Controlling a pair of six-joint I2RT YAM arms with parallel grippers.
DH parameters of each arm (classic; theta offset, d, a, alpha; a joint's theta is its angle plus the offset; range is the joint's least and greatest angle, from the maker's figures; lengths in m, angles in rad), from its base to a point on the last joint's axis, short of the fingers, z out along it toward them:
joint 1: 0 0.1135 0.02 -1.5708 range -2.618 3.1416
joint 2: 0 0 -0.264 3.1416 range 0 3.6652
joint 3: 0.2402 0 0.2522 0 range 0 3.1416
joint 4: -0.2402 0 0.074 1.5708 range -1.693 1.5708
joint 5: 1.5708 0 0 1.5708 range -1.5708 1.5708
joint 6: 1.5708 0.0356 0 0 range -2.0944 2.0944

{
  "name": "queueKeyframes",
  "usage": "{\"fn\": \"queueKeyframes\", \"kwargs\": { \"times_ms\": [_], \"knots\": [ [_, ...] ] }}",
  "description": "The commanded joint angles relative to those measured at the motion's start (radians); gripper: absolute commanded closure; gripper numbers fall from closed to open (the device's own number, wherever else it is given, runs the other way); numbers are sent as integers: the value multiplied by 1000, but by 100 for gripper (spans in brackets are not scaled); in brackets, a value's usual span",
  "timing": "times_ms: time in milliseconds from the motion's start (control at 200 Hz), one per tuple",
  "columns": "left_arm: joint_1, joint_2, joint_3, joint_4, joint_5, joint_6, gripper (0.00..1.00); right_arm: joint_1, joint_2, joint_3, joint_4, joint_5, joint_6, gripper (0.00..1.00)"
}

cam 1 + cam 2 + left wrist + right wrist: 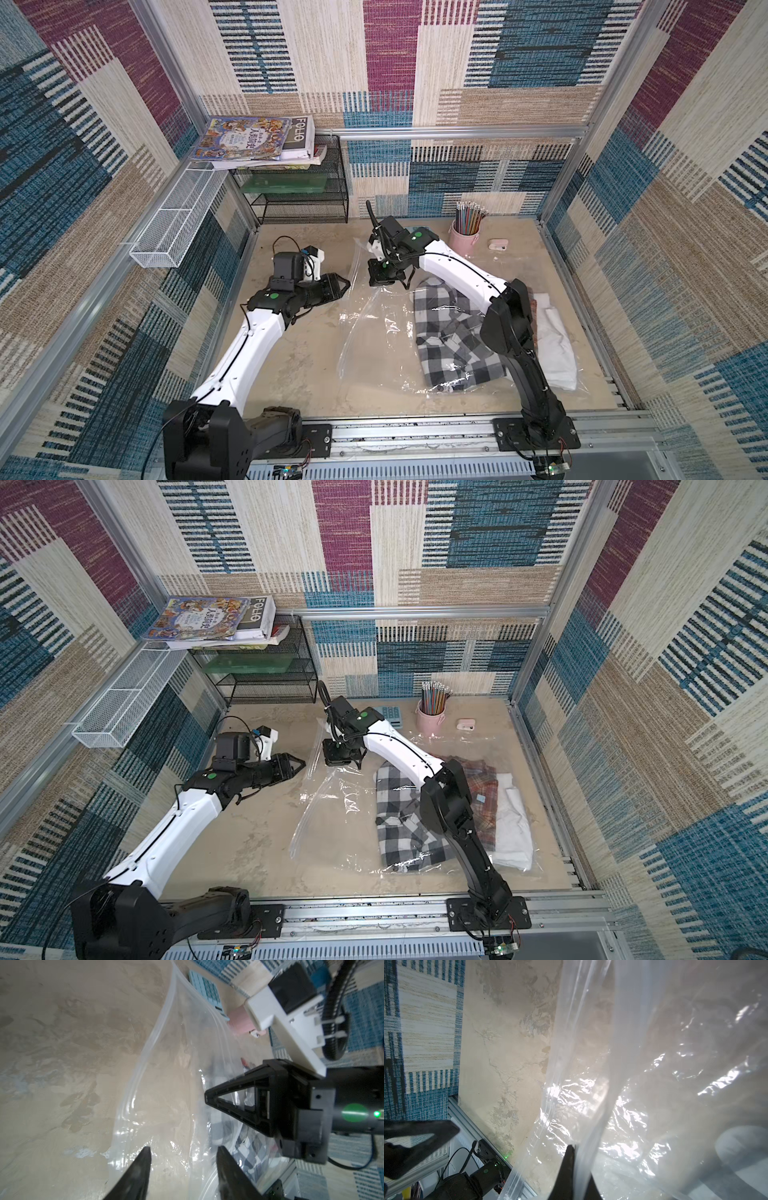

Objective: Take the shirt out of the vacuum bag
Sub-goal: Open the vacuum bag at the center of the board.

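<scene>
**Desk point(291, 365): vacuum bag point(374, 332) gripped at edge**

Bag lies right of centre. The checked shirt point(449, 336) sits inside. The right hand point(572, 1148) pinches film at its far-left edge; the left hand point(184, 1148), half spread, holds nothing.

Shirt point(446, 332) inside vacuum bag point(374, 332) on table point(299, 357), pencil cup point(463, 243) behind.
</scene>
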Motion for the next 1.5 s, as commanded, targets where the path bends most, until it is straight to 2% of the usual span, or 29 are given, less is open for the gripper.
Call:
{"fn": "queueKeyframes", "kwargs": {
  "times_ms": [0,145,225,315,401,441,626,711,801,1026,1222,1347,1497],
  "knots": [
    [23,20,19,-26,56,-74,47,-8,-22,9,-28,-5,-16,97],
    [13,118,18,76,267,-158,52,-15,-56,21,-34,-11,-21,98],
    [-10,128,9,151,309,-196,52,-13,-70,22,-33,-19,-23,98],
    [-41,182,38,127,358,-175,52,-16,-80,27,-25,-37,-15,99],
    [-53,238,45,106,379,-160,61,-12,-91,38,-13,-62,-15,99],
    [-60,256,39,108,388,-163,61,-9,-94,46,-10,-68,-18,99],
    [-144,348,87,14,347,-102,63,-5,-110,72,14,-99,-7,100],
    [-189,402,81,41,337,-118,64,-1,-109,90,33,-120,5,100],
    [-237,454,72,108,364,-153,61,4,-96,132,26,-133,9,100],
    [-355,549,86,140,383,-173,51,7,-82,185,27,-149,22,100],
    [-384,591,91,89,324,-151,45,12,-78,188,46,-162,30,100],
    [-437,633,128,63,285,-147,44,17,-66,203,53,-170,35,100],
    [-459,674,130,86,267,-174,44,16,-64,213,53,-169,36,100]
  ]
}}
